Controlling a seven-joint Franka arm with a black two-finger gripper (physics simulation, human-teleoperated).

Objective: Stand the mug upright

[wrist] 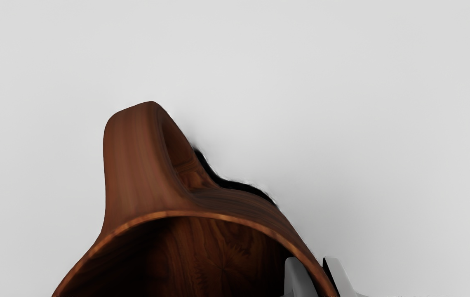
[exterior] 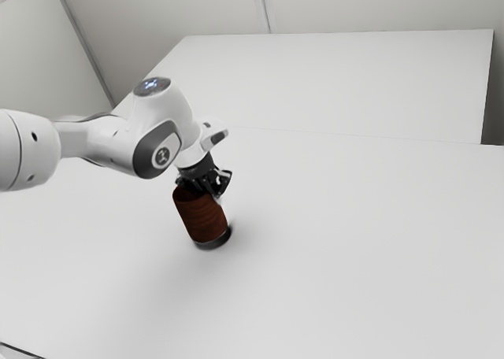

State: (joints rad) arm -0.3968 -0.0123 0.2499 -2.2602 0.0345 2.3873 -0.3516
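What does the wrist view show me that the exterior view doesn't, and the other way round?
Wrist view: the handle of the mug with its loop, the grain inside, and the tool pinching the mug's side, one finger inside and one outside.

Exterior view: the white arm, the mug's tilted outline from rim to base, and the room's wall.

Both: the brown, wood-grained mug, the tool at its rim, and the pale tabletop.
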